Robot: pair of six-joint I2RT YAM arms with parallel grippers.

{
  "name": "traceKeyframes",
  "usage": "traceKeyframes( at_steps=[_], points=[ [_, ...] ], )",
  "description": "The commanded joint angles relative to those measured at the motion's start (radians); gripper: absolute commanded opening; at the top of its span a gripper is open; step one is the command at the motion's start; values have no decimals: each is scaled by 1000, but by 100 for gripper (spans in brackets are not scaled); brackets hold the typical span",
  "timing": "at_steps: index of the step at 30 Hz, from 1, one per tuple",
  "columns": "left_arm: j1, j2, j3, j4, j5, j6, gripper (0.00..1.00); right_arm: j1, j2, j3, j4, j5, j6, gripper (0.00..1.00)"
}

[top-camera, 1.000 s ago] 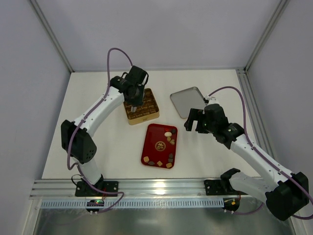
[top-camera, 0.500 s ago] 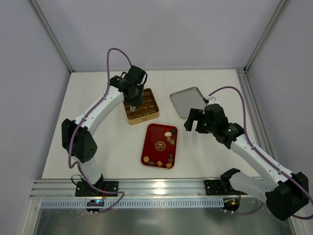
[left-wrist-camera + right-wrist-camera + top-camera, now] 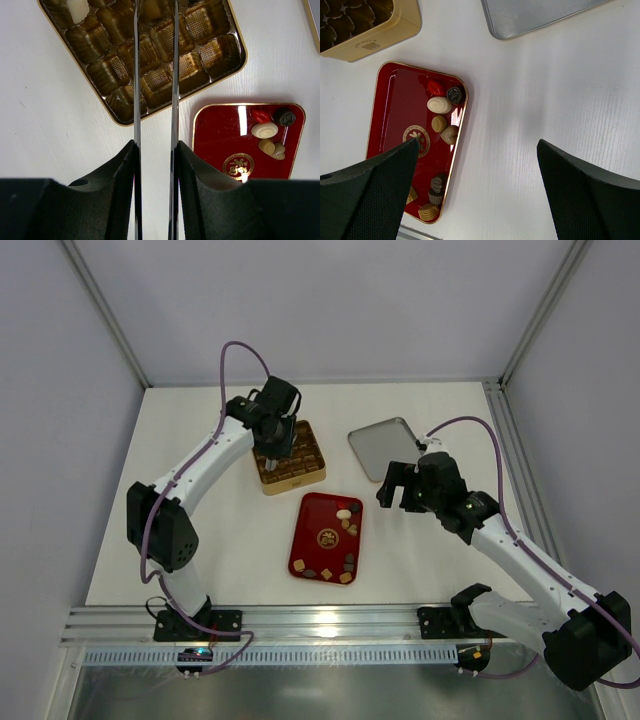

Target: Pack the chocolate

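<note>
The right gripper (image 3: pixel 477 145) has its jaws spread wide and empty; ahead between them the chocolate (image 3: pixel 440 105) — glossy cream ovals, ridged brown rounds — sits on a slick red tray (image 3: pixel 395 100), where a pinch could squirt one sideways. Farther off, the left gripper (image 3: pixel 271 450) blades, narrowly parted and empty, overhang the crinkled cups of the gold box (image 3: pixel 90 37).
</note>
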Motion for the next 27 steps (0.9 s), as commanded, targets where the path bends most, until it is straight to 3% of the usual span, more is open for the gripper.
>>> traceKeyframes(
  at_steps=[1,14,27],
  points=[
    [5,-22,7,37,9,19,37,2,-20,28,18,3,0,100],
    [-15,-118,32,-10,49,12,37,2,-17,34,18,7,0,100],
    [-275,-307,-148,-62,-33,-99,38,2,-11,43,18,11,0,100]
  ],
)
